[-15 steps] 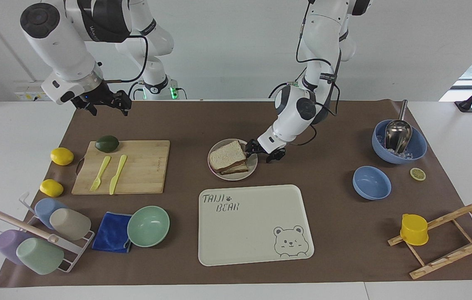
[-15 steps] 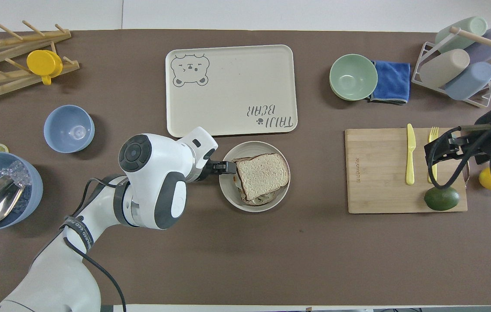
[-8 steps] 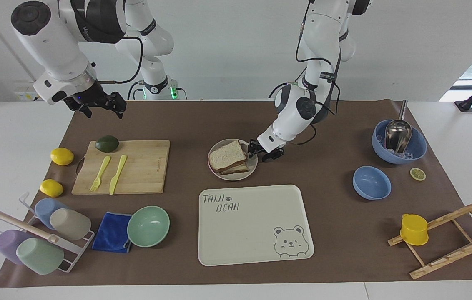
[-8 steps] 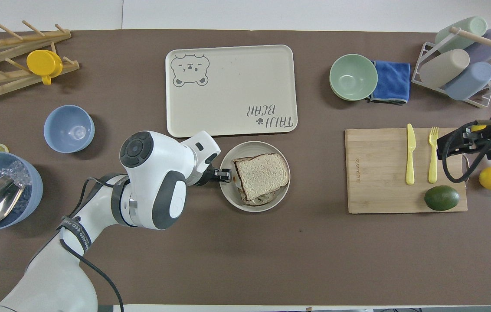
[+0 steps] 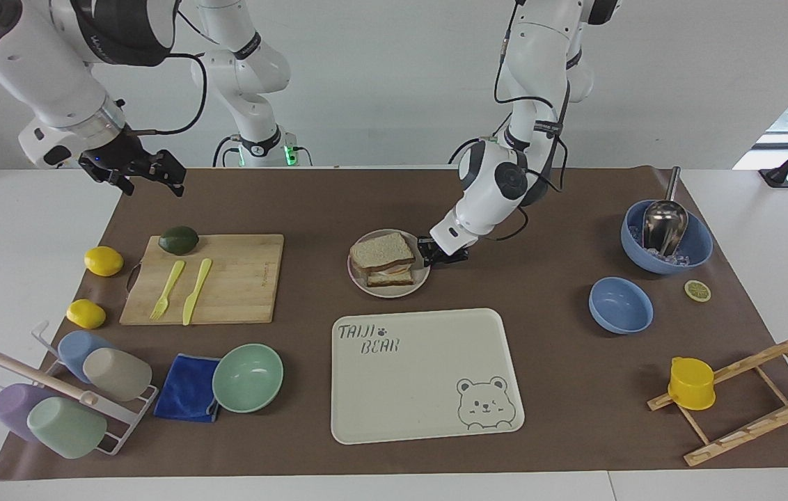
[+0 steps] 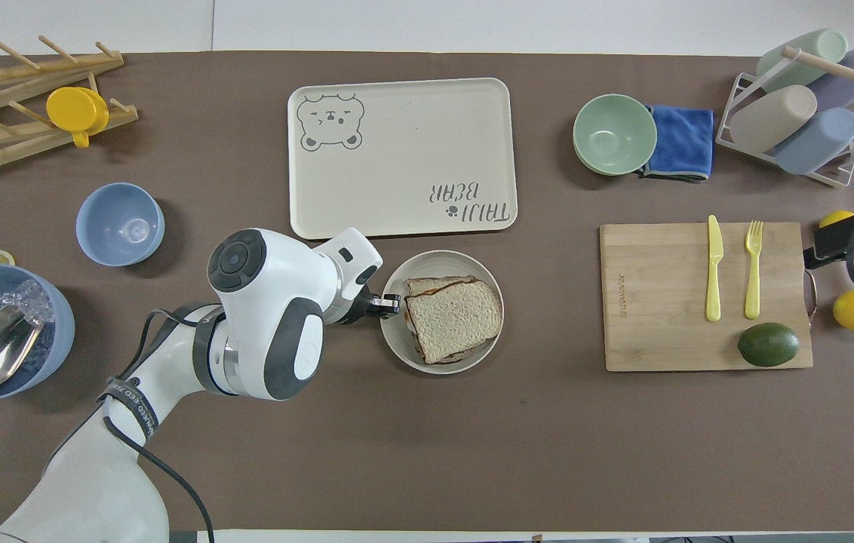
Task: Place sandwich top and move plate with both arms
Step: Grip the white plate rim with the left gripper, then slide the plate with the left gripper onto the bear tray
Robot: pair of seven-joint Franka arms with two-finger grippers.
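Right gripper [image 5: 150, 182] is hanging in the air with fingers spread and nothing between them, over the mat's corner at the right arm's end of the table. In the facing view it is sitting at about 11 o'clock from the cutting board [image 5: 241, 278]. That arm is moving sideways.

An avocado [image 5: 179, 239] is lying at the board's 11 o'clock corner in that view, with a yellow fork [image 5: 168, 289] and knife [image 5: 197, 291] side by side on the wood.

The plate [image 5: 394, 292] is sitting mid-table, at 3 o'clock from the board in the facing view and at 12 o'clock from the bear tray [image 5: 422, 376], close to its edge but apart. The sandwich top [image 5: 381, 250] is lying on the stack on the plate, skewed, so a lower slice [image 6: 438, 284] is peeking out at its 12 o'clock in the overhead view.

Left gripper [image 5: 429, 252] is down at table height, clamping the plate's rim at the plate's 3 o'clock in the facing view, 9 o'clock in the overhead view [image 6: 389, 305].
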